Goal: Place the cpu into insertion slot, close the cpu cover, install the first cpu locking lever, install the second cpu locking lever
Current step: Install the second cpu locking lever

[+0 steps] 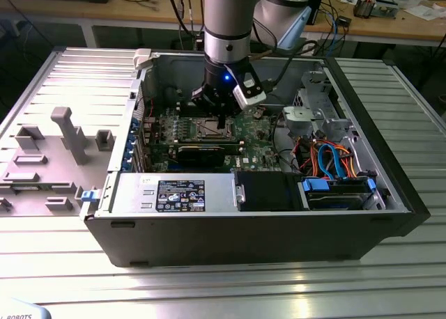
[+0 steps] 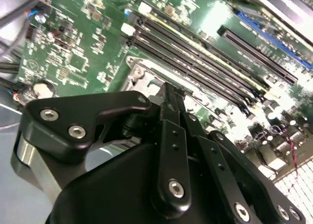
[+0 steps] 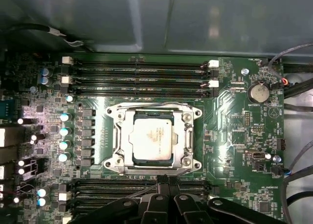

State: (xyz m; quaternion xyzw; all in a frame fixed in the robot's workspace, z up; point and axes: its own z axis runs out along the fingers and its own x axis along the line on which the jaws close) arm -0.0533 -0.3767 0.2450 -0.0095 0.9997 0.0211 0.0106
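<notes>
the cpu (image 3: 152,138) lies in the slot (image 3: 116,136) under the cover (image 3: 187,117), just beyond the gripper (image 3: 165,181), fingers together, holding nothing.

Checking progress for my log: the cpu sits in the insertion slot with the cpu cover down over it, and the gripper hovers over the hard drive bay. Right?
Not quite. The cpu does sit in the insertion slot with the cpu cover down around it, as the first wrist view shows. But the gripper hovers over that socket on the motherboard, not the drive bay, as the exterior view shows.
</notes>
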